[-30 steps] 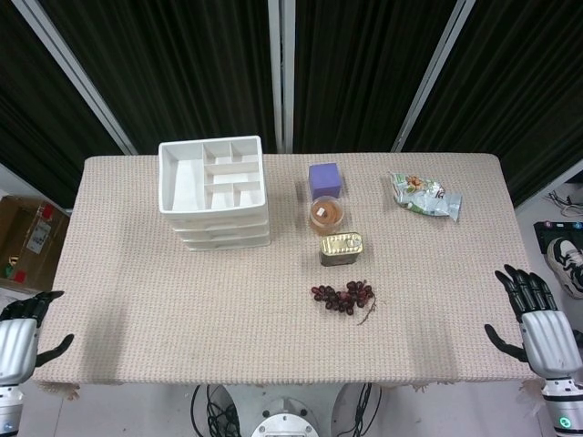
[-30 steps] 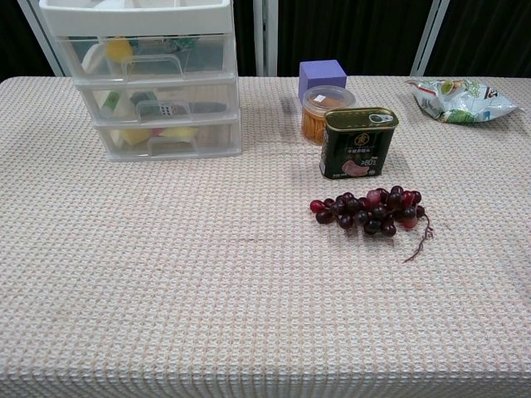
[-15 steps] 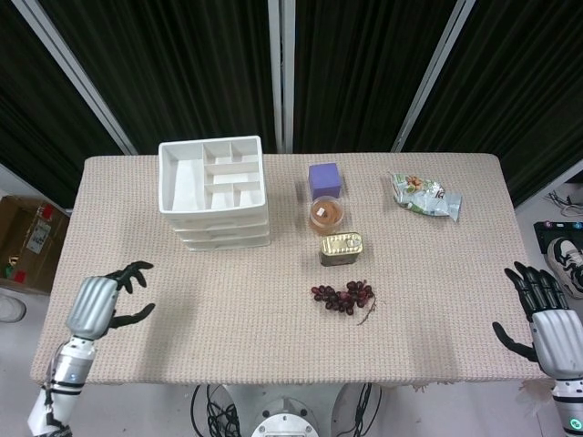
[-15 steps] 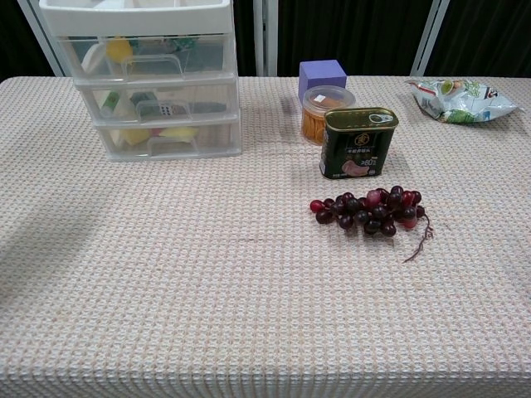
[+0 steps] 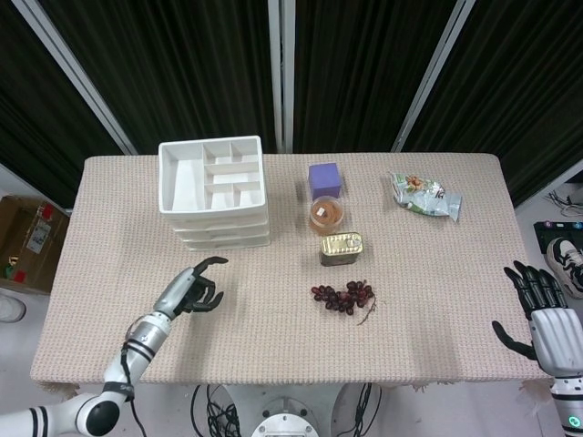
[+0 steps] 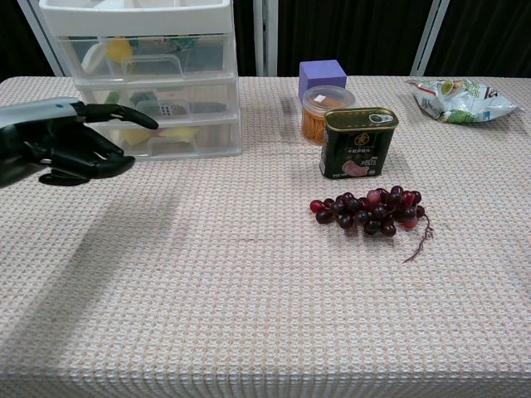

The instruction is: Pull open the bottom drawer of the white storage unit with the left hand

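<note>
The white storage unit (image 5: 215, 191) (image 6: 149, 75) stands at the back left of the table, all three drawers pushed in. Its bottom drawer (image 6: 170, 138) is translucent with yellow and pink items inside. My left hand (image 5: 191, 289) (image 6: 62, 141) hovers over the table in front of the unit, fingers apart and pointing toward the drawers, holding nothing and a short way off the bottom drawer's front. My right hand (image 5: 545, 317) hangs open off the table's right front edge, seen only in the head view.
A green tin can (image 6: 358, 143), a clear-lidded cup (image 6: 326, 112) and a purple box (image 6: 322, 76) stand right of the unit. A bunch of dark grapes (image 6: 369, 209) lies mid-table. A snack bag (image 6: 458, 98) lies at the back right.
My left arm has swung in from the table's left front corner toward the unit's front, coming into the chest view. The right hand has barely moved.
</note>
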